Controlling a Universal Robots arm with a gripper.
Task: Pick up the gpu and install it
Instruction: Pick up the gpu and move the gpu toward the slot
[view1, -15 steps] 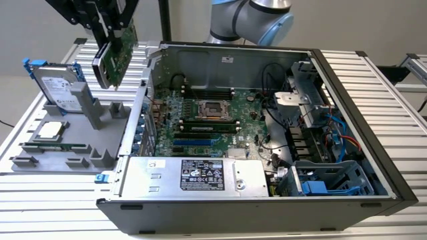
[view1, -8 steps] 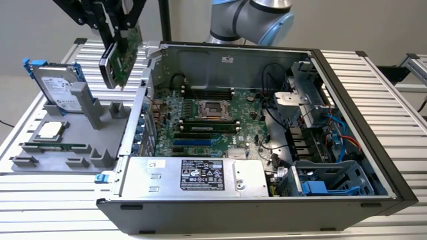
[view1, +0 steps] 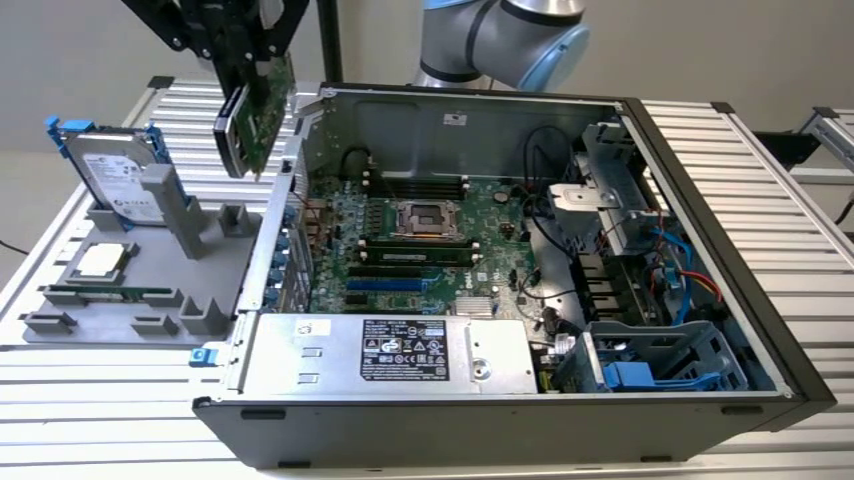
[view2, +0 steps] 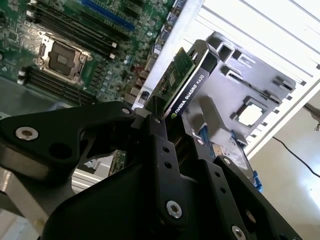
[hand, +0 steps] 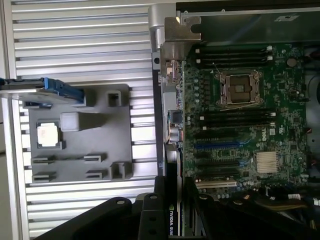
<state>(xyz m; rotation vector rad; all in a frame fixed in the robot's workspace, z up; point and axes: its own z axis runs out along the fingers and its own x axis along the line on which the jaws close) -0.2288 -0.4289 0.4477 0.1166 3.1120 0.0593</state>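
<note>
Table (view1: 107, 410): ribbed alu slats, silver, soft even light. Plain grey-beige wall (view1: 67, 60) behind it in exterior view. 2nd table (view1: 830, 135), also slatted, at the exterior view's right, gap btwn. Pale floor (view2: 300, 120) beside table w/ black cable (view2: 295, 156) on it.

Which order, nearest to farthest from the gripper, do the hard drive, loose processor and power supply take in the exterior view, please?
The gripper holds the gpu.
1. hard drive, upright on the holder
2. loose processor, flat on the holder
3. power supply, inside the case
</note>
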